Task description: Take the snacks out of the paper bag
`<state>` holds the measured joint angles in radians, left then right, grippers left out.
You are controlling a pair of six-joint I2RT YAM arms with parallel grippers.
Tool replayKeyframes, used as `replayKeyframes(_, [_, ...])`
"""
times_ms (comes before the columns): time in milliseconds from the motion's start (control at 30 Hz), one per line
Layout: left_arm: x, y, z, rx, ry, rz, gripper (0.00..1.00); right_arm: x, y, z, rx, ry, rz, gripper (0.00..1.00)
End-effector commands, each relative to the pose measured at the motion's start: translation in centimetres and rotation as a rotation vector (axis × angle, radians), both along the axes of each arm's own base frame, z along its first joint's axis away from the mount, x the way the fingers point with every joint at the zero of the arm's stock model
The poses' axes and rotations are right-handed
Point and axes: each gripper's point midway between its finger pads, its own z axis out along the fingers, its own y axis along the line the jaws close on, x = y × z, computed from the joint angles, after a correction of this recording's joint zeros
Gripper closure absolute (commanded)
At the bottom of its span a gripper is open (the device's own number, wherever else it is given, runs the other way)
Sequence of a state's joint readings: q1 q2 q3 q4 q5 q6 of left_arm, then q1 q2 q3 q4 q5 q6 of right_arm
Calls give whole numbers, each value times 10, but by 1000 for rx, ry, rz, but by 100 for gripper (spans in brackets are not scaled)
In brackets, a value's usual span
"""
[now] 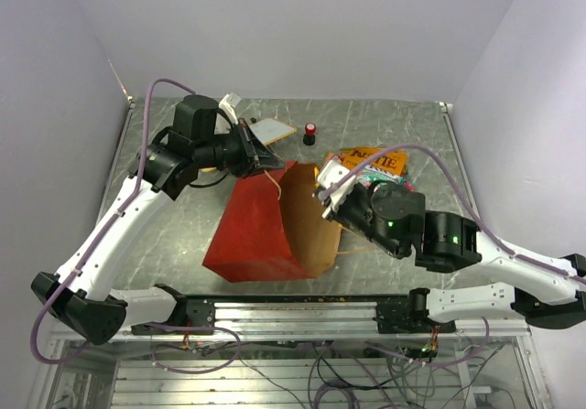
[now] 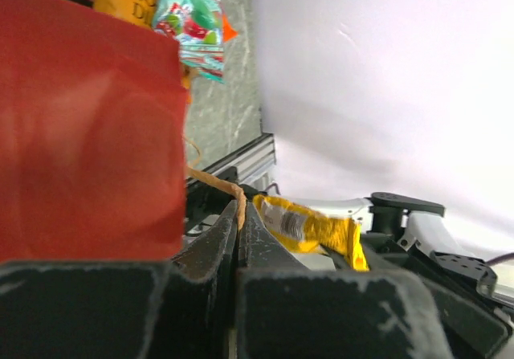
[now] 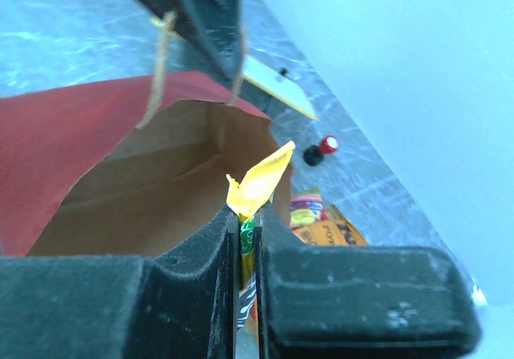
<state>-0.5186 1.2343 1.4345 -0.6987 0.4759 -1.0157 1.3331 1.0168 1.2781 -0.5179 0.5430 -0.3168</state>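
Left claw (image 2: 238,214) pinches the handle (image 2: 218,184) of the paper bag (image 1: 256,240); right claw (image 3: 249,214) pinches a yellow packet (image 3: 259,178) at its mouth, snack pile (image 1: 375,162) just beyond.

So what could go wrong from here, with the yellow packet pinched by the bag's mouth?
The left gripper holds the paper bag only by its thin twisted handle; that could slip or tear. The right gripper pinches the yellow packet by a narrow part, so it might drop back in.
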Motion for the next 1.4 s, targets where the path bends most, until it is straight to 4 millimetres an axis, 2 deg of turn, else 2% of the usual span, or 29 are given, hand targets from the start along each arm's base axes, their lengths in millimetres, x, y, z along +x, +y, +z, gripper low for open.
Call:
replayKeyframes(0, [-3, -11, 52, -164, -72, -40, 93, 37, -15, 18, 90, 17, -223, 100])
replayKeyframes(100, [-5, -6, 51, -136, -88, -31, 93, 52, -11, 18, 109, 55, -248, 100])
replayKeyframes(167, [-5, 7, 35, -40, -87, 1, 93, 61, -10, 24, 138, 64, -279, 100])
replayKeyframes(267, [-6, 39, 2, 127, -47, 48, 93, 72, -7, 38, 195, 67, -311, 100])
replayKeyframes(400, [-7, 86, -24, 328, -49, 112, 93, 91, -11, 47, 236, 83, -381, 100])
replayKeyframes(567, [-10, 148, -54, 619, -10, 171, 93, 113, -14, 34, 263, 150, -448, 100])
replayKeyframes(700, [-12, 203, -71, 865, 53, 262, 93, 133, -24, 11, 287, 258, -533, 100])
replayKeyframes(800, [-16, 234, -78, 998, 101, 325, 93, 151, -39, -9, 306, 350, -606, 100])
replayKeyframes(933, [-23, 262, -85, 1118, 170, 431, 93, 172, -61, -33, 344, 472, -709, 100])
replayKeyframes(1133, [-23, 283, -86, 1189, 219, 526, 93, 190, -81, -60, 331, 555, -796, 100])
replayKeyframes(1267, [-23, 301, -75, 1221, 211, 634, 93, 198, -89, -64, 327, 572, -827, 100])
replayKeyframes(1367, [-29, 307, -83, 1224, 249, 681, 93, 203, -89, -66, 329, 576, -819, 100])
